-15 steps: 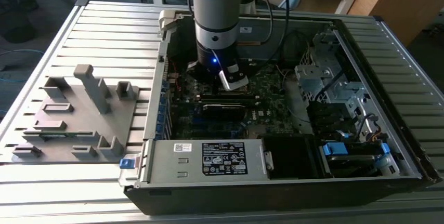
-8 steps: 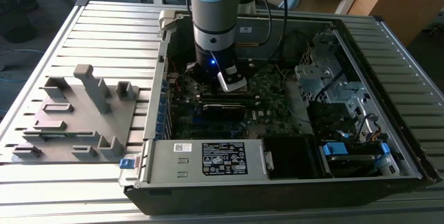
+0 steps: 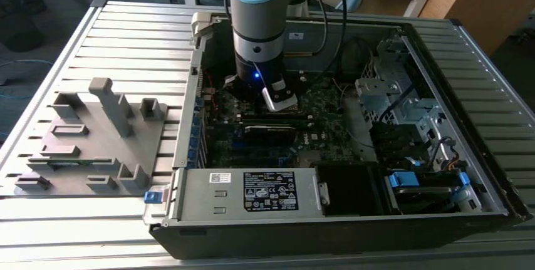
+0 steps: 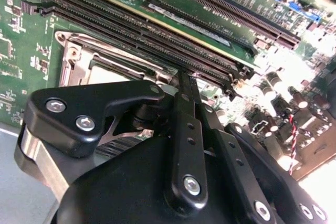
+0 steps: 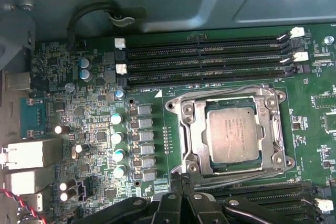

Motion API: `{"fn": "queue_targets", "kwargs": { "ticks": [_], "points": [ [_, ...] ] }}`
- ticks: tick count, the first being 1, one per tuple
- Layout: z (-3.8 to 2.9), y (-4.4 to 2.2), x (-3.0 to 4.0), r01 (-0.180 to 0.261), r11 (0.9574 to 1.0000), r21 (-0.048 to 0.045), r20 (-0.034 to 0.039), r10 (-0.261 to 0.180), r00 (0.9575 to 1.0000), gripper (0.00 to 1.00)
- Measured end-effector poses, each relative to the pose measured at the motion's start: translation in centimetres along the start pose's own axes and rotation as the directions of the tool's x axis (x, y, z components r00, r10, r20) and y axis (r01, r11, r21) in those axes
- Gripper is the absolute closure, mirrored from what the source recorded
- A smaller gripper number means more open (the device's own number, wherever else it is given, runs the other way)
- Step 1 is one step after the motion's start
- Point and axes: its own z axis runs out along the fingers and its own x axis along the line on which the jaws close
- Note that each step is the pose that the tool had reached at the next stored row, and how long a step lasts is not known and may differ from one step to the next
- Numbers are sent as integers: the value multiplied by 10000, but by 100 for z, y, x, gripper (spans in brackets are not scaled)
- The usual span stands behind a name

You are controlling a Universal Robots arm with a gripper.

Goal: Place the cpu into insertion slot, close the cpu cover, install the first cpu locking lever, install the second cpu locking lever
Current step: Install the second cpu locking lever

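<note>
One gripper (image 5: pixel 181 203), fingers closed together and holding nothing, hovers just beside the near edge of the cpu cover (image 5: pixel 191 129), which frames the cpu (image 5: pixel 232 135) seated in the insertion slot (image 5: pixel 268 157).

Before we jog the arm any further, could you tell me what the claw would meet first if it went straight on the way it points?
Probably the cpu cover, lying closed over the cpu directly ahead of the claw; depth is unclear.
</note>
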Motion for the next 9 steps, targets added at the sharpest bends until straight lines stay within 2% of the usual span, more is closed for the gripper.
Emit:
{"fn": "queue_targets", "kwargs": {
  "ticks": [3,9],
  "points": [
    [-6,-27,-2,-3,10000,-31,-6,2,10000,90],
    [-15,-51,-6,-17,9995,-307,-34,16,10000,90]
  ]
}}
